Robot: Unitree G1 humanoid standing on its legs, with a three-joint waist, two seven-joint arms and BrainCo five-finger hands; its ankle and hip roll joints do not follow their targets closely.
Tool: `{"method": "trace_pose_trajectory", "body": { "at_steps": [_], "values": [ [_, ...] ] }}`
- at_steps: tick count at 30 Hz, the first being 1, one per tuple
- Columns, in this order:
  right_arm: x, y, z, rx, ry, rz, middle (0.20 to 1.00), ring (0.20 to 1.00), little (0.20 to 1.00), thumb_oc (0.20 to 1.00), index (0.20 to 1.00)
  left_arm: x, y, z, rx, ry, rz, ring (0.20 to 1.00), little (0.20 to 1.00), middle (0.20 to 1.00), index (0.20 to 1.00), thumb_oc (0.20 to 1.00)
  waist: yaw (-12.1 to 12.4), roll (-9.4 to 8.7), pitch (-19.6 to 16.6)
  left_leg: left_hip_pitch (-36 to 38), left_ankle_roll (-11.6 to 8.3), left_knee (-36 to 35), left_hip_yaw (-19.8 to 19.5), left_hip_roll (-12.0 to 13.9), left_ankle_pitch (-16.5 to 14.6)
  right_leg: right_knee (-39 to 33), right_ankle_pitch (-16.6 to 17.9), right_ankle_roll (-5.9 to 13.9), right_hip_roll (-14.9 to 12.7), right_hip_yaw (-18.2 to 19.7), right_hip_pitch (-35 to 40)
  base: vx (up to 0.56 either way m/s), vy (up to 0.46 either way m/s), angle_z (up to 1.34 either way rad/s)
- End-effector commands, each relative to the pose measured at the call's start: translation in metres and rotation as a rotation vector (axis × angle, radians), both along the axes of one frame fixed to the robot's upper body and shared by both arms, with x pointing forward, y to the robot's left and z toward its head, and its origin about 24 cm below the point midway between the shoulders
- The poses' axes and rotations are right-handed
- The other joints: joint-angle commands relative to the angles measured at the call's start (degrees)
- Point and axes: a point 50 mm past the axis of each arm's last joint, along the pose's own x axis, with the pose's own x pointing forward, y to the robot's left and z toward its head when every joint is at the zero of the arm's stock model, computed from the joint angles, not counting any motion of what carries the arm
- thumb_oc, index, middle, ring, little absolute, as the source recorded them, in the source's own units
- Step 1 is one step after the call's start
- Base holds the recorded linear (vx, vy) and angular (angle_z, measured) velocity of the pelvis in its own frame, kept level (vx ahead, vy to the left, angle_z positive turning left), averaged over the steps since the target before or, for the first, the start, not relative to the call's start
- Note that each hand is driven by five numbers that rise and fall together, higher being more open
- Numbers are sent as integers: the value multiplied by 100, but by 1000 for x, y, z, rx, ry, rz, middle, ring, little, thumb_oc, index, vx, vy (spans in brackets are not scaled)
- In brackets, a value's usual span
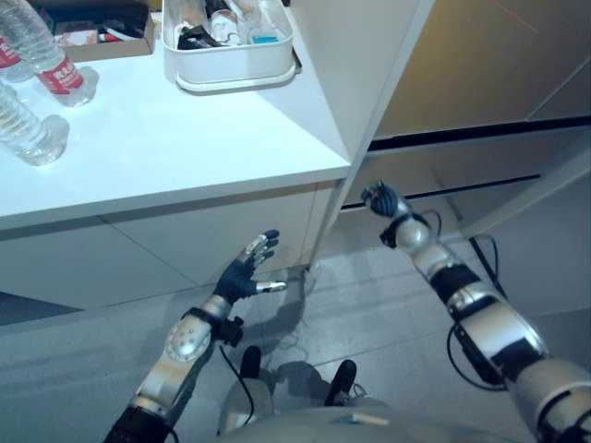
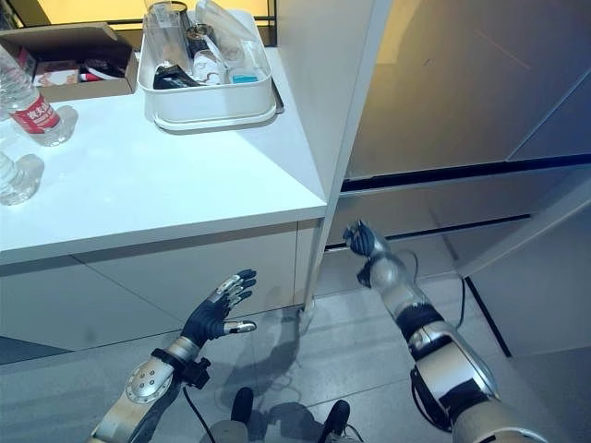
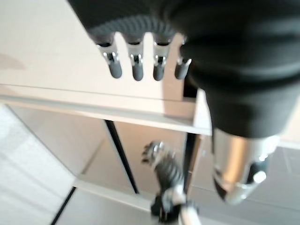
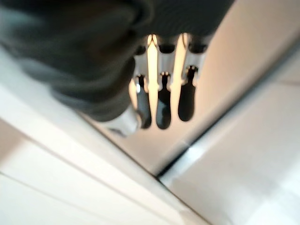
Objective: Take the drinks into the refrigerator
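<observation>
The left hand [image 1: 242, 274] hangs low in front of the white cabinet front [image 1: 138, 249], fingers straight and spread, thumb out to the side, holding nothing and touching nothing. The right hand [image 1: 379, 197] is raised near the edge of the tall white door panel [image 1: 355, 83] that stands edge-on beside the worktop; in its own wrist view its fingers [image 4: 161, 105] reach out loosely toward a pale panel and a dark seam, with nothing between them. Whether any fingertip touches that surface is hard to make out.

The drinks are well apart from both hands, up on the white worktop [image 1: 175, 138] at its far left corner: one clear bottle with a red label [image 1: 48, 57] stands upright, another clear bottle [image 1: 26, 129] stands in front of it, and a third [image 1: 7, 51] is cut off by the picture's edge. Farther along the worktop sits a white bin [image 1: 226, 60] full of mixed items too jumbled to name, with an open cardboard box [image 2: 65, 55] beside it, its contents unclear.
</observation>
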Motion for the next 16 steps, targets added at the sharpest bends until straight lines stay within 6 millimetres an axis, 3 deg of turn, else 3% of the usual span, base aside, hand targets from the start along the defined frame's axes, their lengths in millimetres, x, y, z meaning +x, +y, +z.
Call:
{"method": "trace_pose_trajectory", "body": {
  "at_steps": [1, 4, 6, 9, 12, 13, 16],
  "values": [
    [-12, -4, -11, 151, -8, -75, 1000, 1000, 1000, 1000, 1000, -2, 6, -10, -41, 29, 90, 1000, 1000, 1000, 1000, 1000, -121, -192, -276, -282, 289, -70, 49, -318, -47, 25, -168, 411, -226, 216, 358, 0, 0, 0],
    [-55, -13, -56, 247, 146, -183, 1000, 1000, 1000, 1000, 1000, -6, 10, -40, -23, 155, 135, 1000, 1000, 1000, 1000, 1000, -266, -148, -321, -226, 288, -70, 73, -308, -53, 25, -185, 411, -219, 206, 400, 0, 0, 0],
    [-86, -12, -87, 288, 283, -242, 1000, 1000, 1000, 1000, 1000, -11, 15, -65, -25, 269, 213, 1000, 1000, 1000, 1000, 1000, -351, -112, -364, -177, 289, -70, 100, -298, -67, 25, -203, 400, -213, 210, 435, 16, -3, -1],
    [-141, -3, -129, 349, 514, -338, 1000, 1000, 1000, 1000, 1000, -20, 19, -102, 123, 432, 288, 1000, 1000, 1000, 1000, 1000, -475, -64, -428, -82, 288, -70, 143, -289, -96, 25, -236, 380, -191, 237, 494, 26, -3, -3],
    [-173, 5, -146, 310, 648, -331, 1000, 1000, 1000, 1000, 1000, -37, 20, -134, 231, 620, 339, 1000, 1000, 1000, 1000, 1000, -597, -24, -491, 31, 279, -70, 221, -267, -138, 27, -266, 367, -178, 286, 559, 26, 2, -1],
    [-173, 5, -146, 309, 648, -331, 1000, 1000, 1000, 1000, 1000, -36, 20, -134, 232, 619, 339, 1000, 1000, 1000, 1000, 1000, -595, -21, -484, 38, 278, -70, 223, -266, -142, 27, -269, 367, -177, 289, 564, 49, 15, -5],
    [-218, 4, -163, 282, 812, -400, 1000, 1000, 1000, 1000, 1000, -61, 23, -157, 269, 819, 403, 1000, 1000, 1000, 1000, 1000, -725, 23, -611, 211, 278, -70, 329, -243, -221, 28, -313, 354, -156, 358, 666, 66, 5, -21]
  ]
}}
